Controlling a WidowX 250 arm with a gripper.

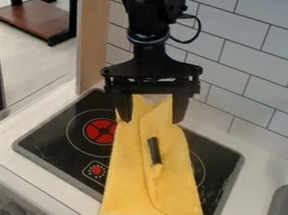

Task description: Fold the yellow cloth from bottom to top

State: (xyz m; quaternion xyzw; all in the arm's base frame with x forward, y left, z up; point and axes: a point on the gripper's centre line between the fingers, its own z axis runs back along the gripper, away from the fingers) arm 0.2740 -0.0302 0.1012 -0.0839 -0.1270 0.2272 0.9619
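The gripper [150, 120] hangs above the stove [54, 140], fingers released and spread wide, with the cloth's [154, 197] narrow upper end between them. The cloth lies creased lengthwise across the stove onto the front counter [70, 197]; a dark strip [154, 150] sits mid-cloth.

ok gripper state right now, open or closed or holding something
Gripper: open, fingers spread wide, the far end of the yellow cloth between them but not pinched shut.
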